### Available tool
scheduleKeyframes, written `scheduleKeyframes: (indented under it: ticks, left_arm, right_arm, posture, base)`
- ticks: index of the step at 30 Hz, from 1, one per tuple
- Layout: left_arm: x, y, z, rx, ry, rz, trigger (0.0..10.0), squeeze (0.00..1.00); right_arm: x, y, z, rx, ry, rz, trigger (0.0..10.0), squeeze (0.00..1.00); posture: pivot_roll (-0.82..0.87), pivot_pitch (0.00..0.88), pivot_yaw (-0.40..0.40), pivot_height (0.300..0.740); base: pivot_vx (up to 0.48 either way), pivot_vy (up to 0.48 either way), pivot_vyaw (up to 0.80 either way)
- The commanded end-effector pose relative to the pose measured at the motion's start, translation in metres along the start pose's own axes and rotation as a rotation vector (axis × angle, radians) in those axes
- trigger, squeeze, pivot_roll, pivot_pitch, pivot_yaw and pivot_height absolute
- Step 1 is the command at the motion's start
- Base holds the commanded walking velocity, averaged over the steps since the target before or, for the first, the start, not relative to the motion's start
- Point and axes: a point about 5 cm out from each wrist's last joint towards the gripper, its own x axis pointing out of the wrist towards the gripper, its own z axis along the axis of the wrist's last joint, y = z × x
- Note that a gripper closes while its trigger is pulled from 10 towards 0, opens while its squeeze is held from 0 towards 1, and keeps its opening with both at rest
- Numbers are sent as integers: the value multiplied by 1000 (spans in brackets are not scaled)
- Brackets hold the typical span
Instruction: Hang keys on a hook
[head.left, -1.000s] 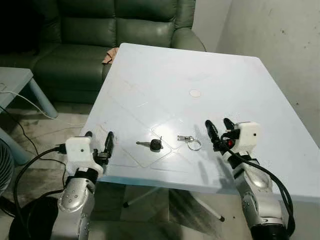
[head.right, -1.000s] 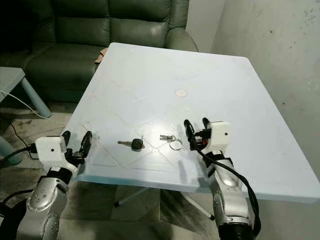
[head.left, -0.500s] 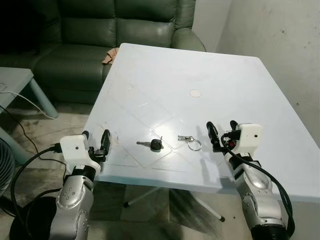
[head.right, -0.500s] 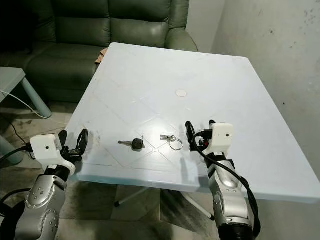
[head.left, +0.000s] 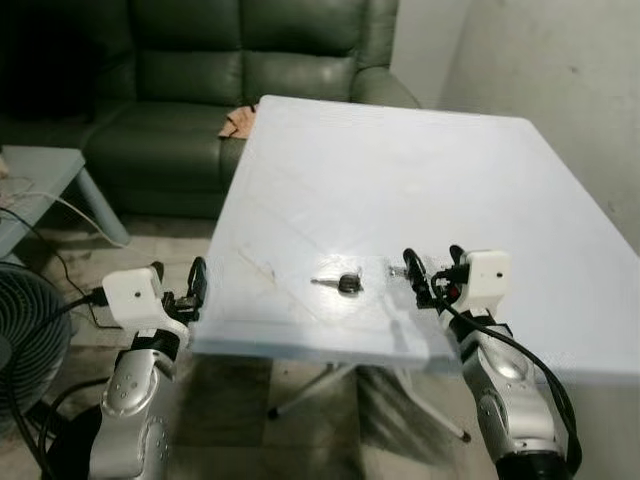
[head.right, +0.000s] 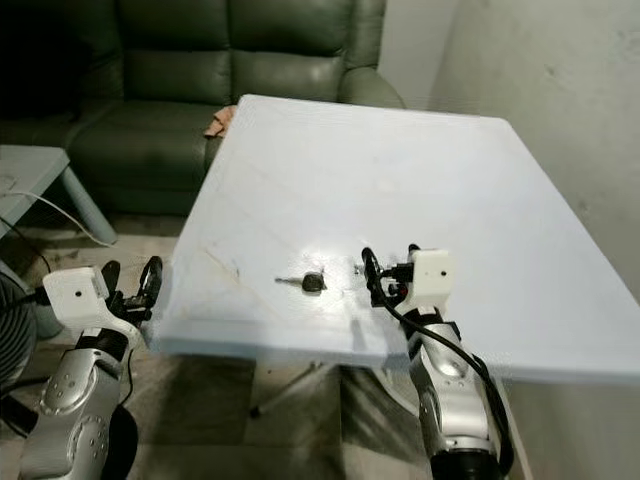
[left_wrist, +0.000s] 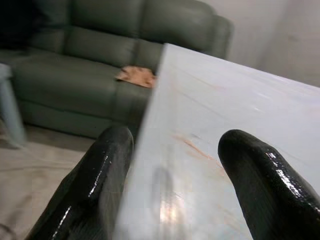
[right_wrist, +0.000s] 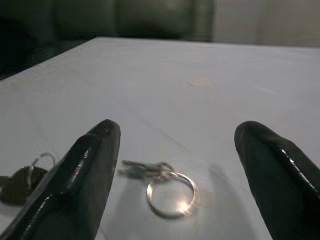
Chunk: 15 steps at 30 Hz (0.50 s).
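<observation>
Right tool (head.left: 430, 277): fingers spread wide, empty, poised low over the table (head.left: 420, 170) at its near edge, aimed at the keys, presumably lined up to close on them.

Keys, silver ring bunch (right_wrist: 162, 186): flat on the table just ahead of the right tool, between its fingers' line of sight, untouched. Ring toward the tool, small keys fanned away at 10 o'clock from it.

Black-headed key (head.left: 346, 282): flat, at 9 o'clock of the right tool, near the ring bunch but apart.

Left tool (head.left: 178, 290): fingers parted, empty, held off the table's near-left corner, likely kept clear.

Sofa (head.left: 200, 100): dark green, at 11 o'clock beyond the table; tan cloth (left_wrist: 136, 75) on its seat.

Fan (head.left: 25, 335): on the floor at 8 o'clock.

View notes: right wrist view resolves the ring plainly; head views blur it behind the tool. No hook found.
</observation>
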Motion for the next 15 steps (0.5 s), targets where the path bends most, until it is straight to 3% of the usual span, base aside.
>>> scheduleKeyframes:
  ticks: [1, 3, 15]
  left_arm:
    - [1, 6, 4, 14, -6, 16, 10000, 0]
    - [1, 6, 4, 15, -6, 16, 10000, 0]
    - [0, 6, 3, 21, -4, 28, 10000, 0]
  right_arm:
    - [3, 5, 4, 8, -11, 17, 10000, 0]
    - [3, 6, 4, 6, -10, 20, 10000, 0]
    - [3, 8, 1, -14, 27, 23, 10000, 0]
  posture:
    - [-24, 50, -43, 740]
    - [-23, 51, -44, 740]
    - [-23, 52, -50, 740]
  base:
    - [0, 472, 0]
    - [0, 469, 0]
    - [0, 0, 0]
